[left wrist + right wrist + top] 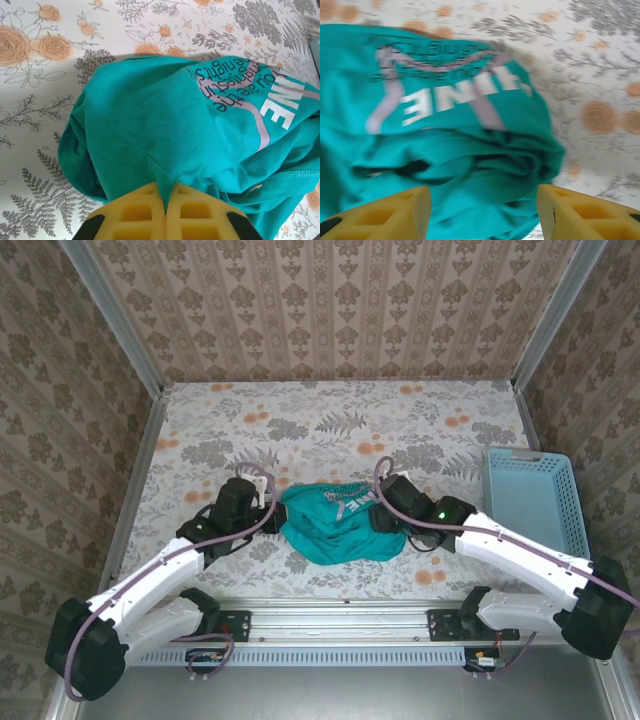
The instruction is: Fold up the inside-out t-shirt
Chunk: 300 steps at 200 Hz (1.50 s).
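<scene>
Floral-printed tabletop (300, 410) lay between damask-papered walls, and the teal t-shirt (335, 530) sat near its front edge in a rumpled heap between the two arms. White and grey lettering showed on the upper fabric. The left tool (165, 212) was closed, its yellow fingers pressed together at the heap's near edge, and a ridge of cloth ran into their tips, so it appeared to pinch a fold of the shirt. The right tool (482, 212) stood open with one finger on each side of the bunched fabric, gripping nothing.

The shirt looked far from folded. The step in hand was probably to take a second hold and spread the heap out. To do that well, the right tool would need to close on a single edge or hem rather than a thick wad. Both arms should then draw apart evenly, so the cloth opens flat instead of twisting.

The light-blue slotted basket (530, 505) stood at the right side, well apart from the shirt, with nothing visible inside.
</scene>
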Each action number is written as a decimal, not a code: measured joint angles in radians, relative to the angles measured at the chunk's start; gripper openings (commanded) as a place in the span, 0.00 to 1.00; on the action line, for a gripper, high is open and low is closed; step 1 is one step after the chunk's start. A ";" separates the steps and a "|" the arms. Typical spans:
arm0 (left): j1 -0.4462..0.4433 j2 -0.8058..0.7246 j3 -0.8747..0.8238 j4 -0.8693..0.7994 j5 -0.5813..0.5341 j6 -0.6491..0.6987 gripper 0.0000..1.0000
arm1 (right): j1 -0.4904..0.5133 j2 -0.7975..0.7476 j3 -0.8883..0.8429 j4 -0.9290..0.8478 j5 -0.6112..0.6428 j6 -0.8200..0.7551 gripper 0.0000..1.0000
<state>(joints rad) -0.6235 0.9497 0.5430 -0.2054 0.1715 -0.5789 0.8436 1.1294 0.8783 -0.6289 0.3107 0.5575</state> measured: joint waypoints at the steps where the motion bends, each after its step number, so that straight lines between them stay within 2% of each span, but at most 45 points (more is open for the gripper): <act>1: 0.000 0.000 0.000 0.001 0.000 0.000 0.00 | 0.003 -0.001 0.001 0.000 0.000 0.001 0.59; 24: 0.000 0.005 -0.008 0.022 -0.004 0.000 0.00 | 0.089 0.016 0.009 0.026 -0.009 0.042 0.61; 48: -0.004 0.006 -0.011 0.027 -0.010 0.000 0.00 | 0.166 0.150 0.037 0.061 -0.011 0.065 0.65; 77: -0.005 0.004 -0.011 0.026 -0.013 0.000 0.00 | 0.193 0.330 0.086 0.082 0.006 0.071 0.73; 92: -0.005 0.000 -0.011 0.026 -0.015 0.000 0.00 | 0.193 0.409 0.118 0.059 0.058 0.075 0.74; 101: -0.005 -0.006 -0.013 0.026 -0.018 0.000 0.00 | 0.193 0.457 0.142 0.041 0.090 0.074 0.66; 115: -0.005 -0.014 -0.016 0.025 -0.020 0.000 0.00 | 0.191 0.512 0.165 0.019 0.134 0.070 0.41; 135: -0.005 -0.023 -0.017 0.017 -0.032 0.000 0.00 | 0.177 0.523 0.163 -0.004 0.169 0.069 0.17; 146: -0.004 -0.031 -0.018 0.016 -0.037 0.000 0.00 | 0.167 0.497 0.148 -0.004 0.184 0.072 0.07; 162: -0.003 -0.040 -0.020 0.019 -0.037 0.000 0.00 | 0.157 0.416 0.100 -0.002 0.207 0.080 0.00; 195: -0.004 -0.002 -0.020 0.040 -0.029 0.000 0.00 | 0.148 0.172 -0.050 0.032 0.217 0.103 0.00; 229: -0.021 0.102 -0.019 0.037 -0.033 0.000 0.00 | 0.147 -0.043 -0.256 0.181 0.162 0.107 0.00; 247: -0.037 0.176 -0.013 0.019 -0.039 0.002 0.00 | 0.145 -0.080 -0.304 0.212 0.145 0.123 0.00; 267: -0.078 0.235 -0.013 0.011 -0.045 0.007 0.00 | 0.144 -0.034 -0.296 0.195 0.152 0.154 0.00; 287: -0.129 0.251 -0.012 0.015 -0.045 0.008 0.00 | 0.147 0.031 -0.266 0.136 0.159 0.172 0.28; 300: -0.154 0.251 -0.012 0.030 -0.045 0.008 0.00 | 0.154 0.031 -0.251 0.117 0.157 0.169 0.38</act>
<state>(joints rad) -0.7773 1.2003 0.5308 -0.1753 0.1265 -0.5713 0.9981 1.1599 0.6273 -0.5121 0.4679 0.7261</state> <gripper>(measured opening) 0.054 0.296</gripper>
